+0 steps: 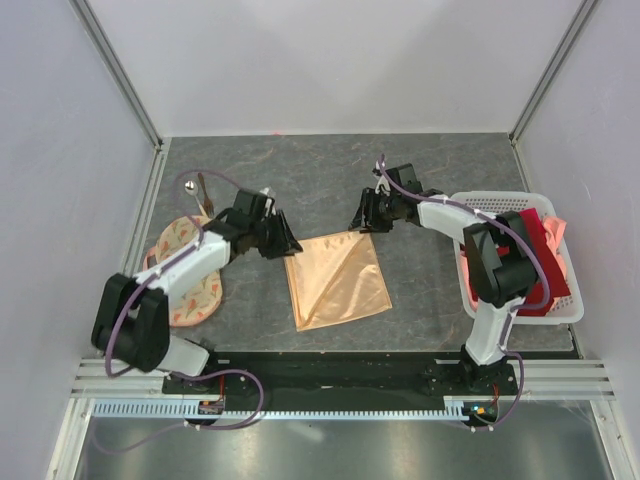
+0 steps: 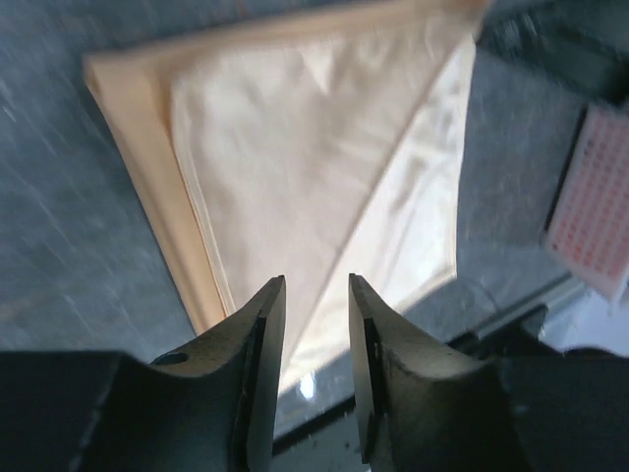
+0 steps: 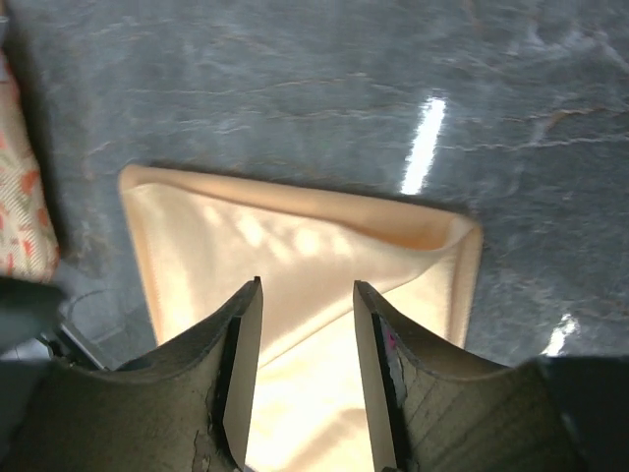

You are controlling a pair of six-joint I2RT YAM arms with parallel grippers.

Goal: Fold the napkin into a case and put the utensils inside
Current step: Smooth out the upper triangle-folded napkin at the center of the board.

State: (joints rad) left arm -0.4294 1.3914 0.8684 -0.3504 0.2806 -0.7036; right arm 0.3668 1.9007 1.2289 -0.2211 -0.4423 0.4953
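Note:
The peach-orange napkin (image 1: 338,280) lies flat mid-table, folded into a rough square with a diagonal flap across it (image 2: 314,167) (image 3: 314,246). No narrow case is in view. My left gripper (image 1: 293,247) (image 2: 316,285) hovers at the napkin's far left corner, open, nothing between its fingers. At the far right corner, my right gripper (image 1: 356,224) (image 3: 307,287) is open and empty too. The utensils lie at the far left: a small silver spoon (image 1: 188,185) and a thin brown stick (image 1: 204,197) beside it.
A round cream cloth with orange print (image 1: 190,275) (image 3: 20,187) lies under the left arm. A white lattice basket (image 1: 560,312) (image 2: 590,211) holding a dark red cloth (image 1: 545,245) stands at the right edge. White walls enclose the table.

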